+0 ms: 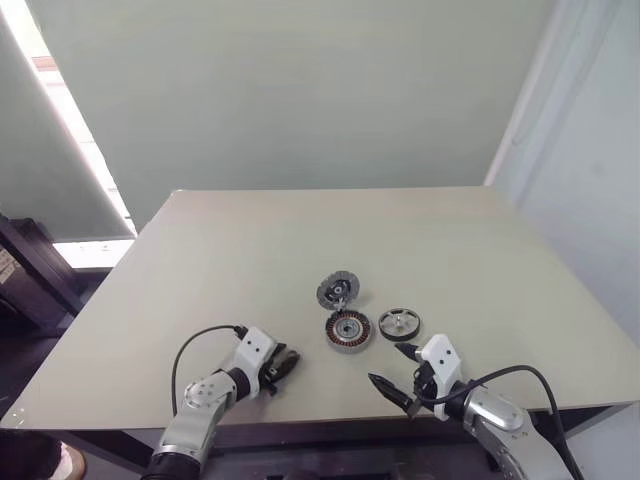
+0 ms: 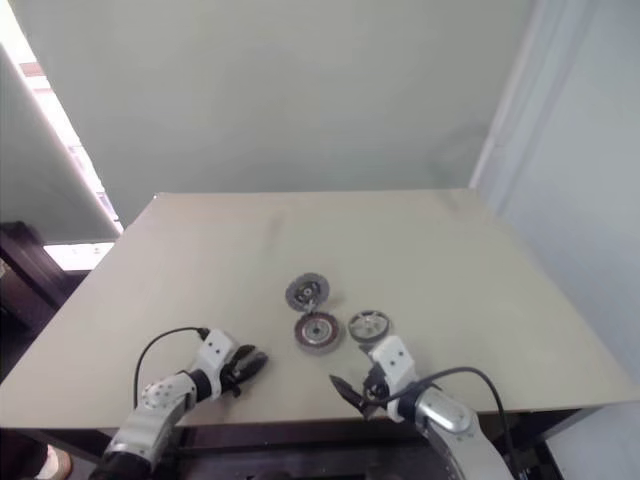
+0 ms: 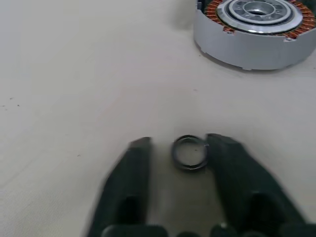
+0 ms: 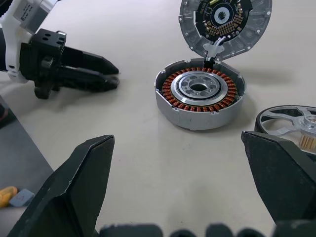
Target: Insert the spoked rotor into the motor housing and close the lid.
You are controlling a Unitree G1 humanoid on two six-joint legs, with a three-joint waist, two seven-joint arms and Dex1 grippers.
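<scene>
The motor housing [image 1: 347, 330], with copper windings around a silver centre, lies open-side up at the table's middle. The dark ribbed lid [image 1: 337, 291] stands tilted just behind it, joined to it by a short wire [image 4: 213, 49]. The spoked rotor [image 1: 399, 323] lies flat to the housing's right. My left gripper [image 1: 283, 365] rests low on the table to the housing's left. Its fingers [image 3: 136, 168] stand a little apart around a small metal ring [image 3: 190, 152], which sits against one finger. My right gripper [image 1: 392, 367] hovers wide open and empty in front of the housing and rotor.
The beige table [image 1: 250, 260] has bare room to the left, right and back. Its near edge [image 1: 320, 420] runs just under both grippers. A black cable [image 1: 195, 345] loops over my left forearm.
</scene>
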